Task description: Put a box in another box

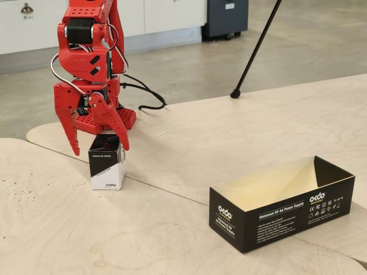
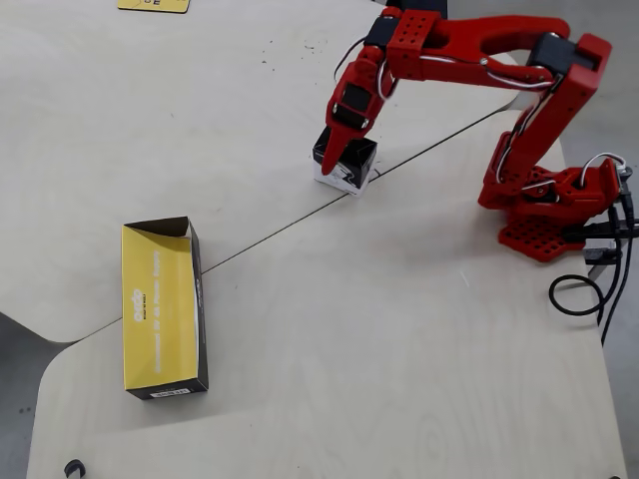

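**Red arm poised over small carton on plywood bench**

A pale plywood table (image 1: 189,229) fills your fixed view, built from rounded panels that meet along thin seams, with a grey concrete floor, white cabinets and a dark cabinet (image 1: 225,17) far behind it. A thin black pole (image 1: 255,48) slants down to a foot at the table's far edge.

At the far left of that view you see the red arm (image 1: 89,51) standing on its base, black cables (image 1: 143,94) trailing away to the right. The gripper (image 1: 100,146) hangs nose-down over the small box (image 1: 106,166), a glossy carton with a black upper half and a white lower half that stands upright on the table beside a seam. The fingers (image 1: 70,129) are spread wide, one clear of the carton on its left, the other across its upper right corner; you cannot tell from either view whether that finger touches it. Nothing is clamped.

Near right in the fixed view, well apart from the carton, lies the long black tray (image 1: 275,220), open side up, its cream inside bare and white "Universal 5V 4A Power Supply" print on its near wall.

From the overhead view, you find the arm (image 2: 479,50) reaching left from its base at the right edge, the gripper (image 2: 341,155) over the carton (image 2: 349,170) at upper centre, and the tray (image 2: 198,299) at lower left, its lining lit yellow. A yellow label (image 2: 153,5) peeks in at the top edge.
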Tool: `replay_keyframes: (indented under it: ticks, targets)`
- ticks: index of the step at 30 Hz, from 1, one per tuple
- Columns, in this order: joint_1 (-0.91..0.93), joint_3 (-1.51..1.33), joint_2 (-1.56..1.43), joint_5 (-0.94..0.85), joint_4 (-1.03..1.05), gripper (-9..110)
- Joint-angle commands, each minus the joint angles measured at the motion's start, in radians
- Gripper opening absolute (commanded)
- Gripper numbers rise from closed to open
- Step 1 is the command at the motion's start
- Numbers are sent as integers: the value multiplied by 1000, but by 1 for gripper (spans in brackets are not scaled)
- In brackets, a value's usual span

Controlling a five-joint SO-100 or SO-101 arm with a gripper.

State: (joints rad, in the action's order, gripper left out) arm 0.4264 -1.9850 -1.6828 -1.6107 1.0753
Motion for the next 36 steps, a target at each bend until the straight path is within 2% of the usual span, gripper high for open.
replay_keyframes:
  ticks: [1,6,12,19,27,36]
  targets:
    - [-12,-32,-28,3,-64,41]
    - [-20,-69,-28,3,-77,36]
    - [-20,-66,-37,-11,-57,22]
    - [-14,40,-86,92,-66,17]
    - [-57,238,-143,351,-66,16]
    - [-229,494,-121,822,-41,15]
